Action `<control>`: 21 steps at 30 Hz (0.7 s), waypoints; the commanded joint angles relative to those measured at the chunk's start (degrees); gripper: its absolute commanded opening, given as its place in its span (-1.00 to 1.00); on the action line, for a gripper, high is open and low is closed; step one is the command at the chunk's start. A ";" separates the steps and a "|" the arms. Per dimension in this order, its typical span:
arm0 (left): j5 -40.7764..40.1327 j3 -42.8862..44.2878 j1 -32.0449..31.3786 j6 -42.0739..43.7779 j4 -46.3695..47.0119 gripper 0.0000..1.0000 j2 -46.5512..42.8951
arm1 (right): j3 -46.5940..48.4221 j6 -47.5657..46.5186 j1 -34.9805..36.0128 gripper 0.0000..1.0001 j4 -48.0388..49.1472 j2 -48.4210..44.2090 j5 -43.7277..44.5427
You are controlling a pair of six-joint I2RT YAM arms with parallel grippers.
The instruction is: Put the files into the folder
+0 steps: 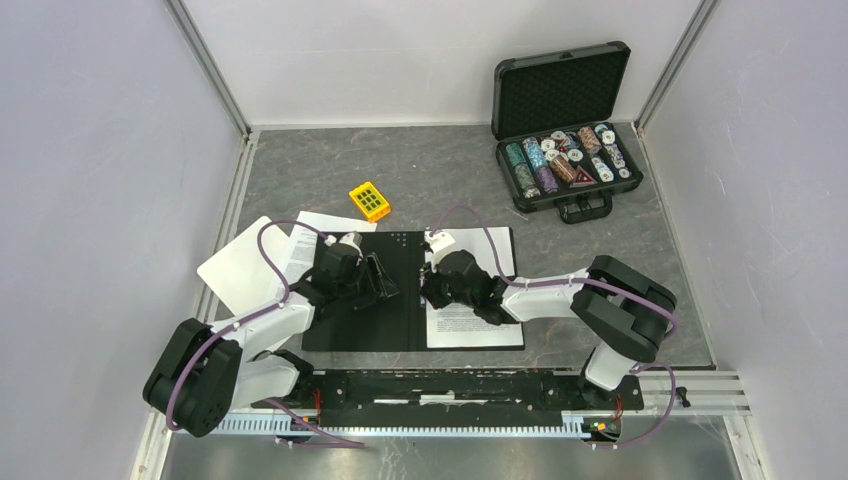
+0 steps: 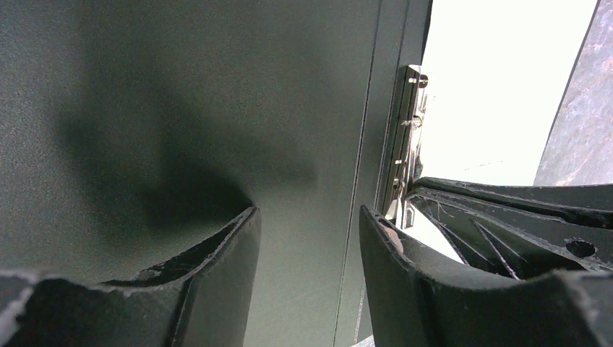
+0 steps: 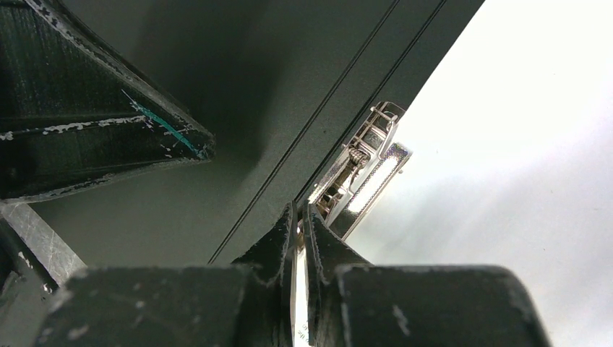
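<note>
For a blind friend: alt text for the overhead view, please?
Left arm and right arm meet over an open black folder, a printed sheet on its right half. More paper and a clipboard lie left; an open chip case sits far right.

**Robot test cell in a laboratory**

Two robot arms, the left arm [image 1: 215, 365] and the right arm [image 1: 625, 305], are bolted side by side to a black rail [image 1: 470, 385] at the near edge of the table, with purple cables [image 1: 268, 262] looped along their links. Plain white panel walls [image 1: 90, 150] held in aluminium posts [image 1: 210, 70] box in the grey marbled tabletop [image 1: 440, 170]. An unrelated assortment lies on it: an open black case of poker chips [image 1: 565, 130], a small yellow block with dark squares [image 1: 369, 200], a white clipboard [image 1: 238, 268] and an open folder [image 1: 370, 320].
</note>
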 commanded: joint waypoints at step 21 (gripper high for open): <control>-2.24 -0.68 0.39 -0.74 -5.57 0.21 1.36 | -0.81 -6.95 -0.28 -0.84 -20.83 3.22 2.57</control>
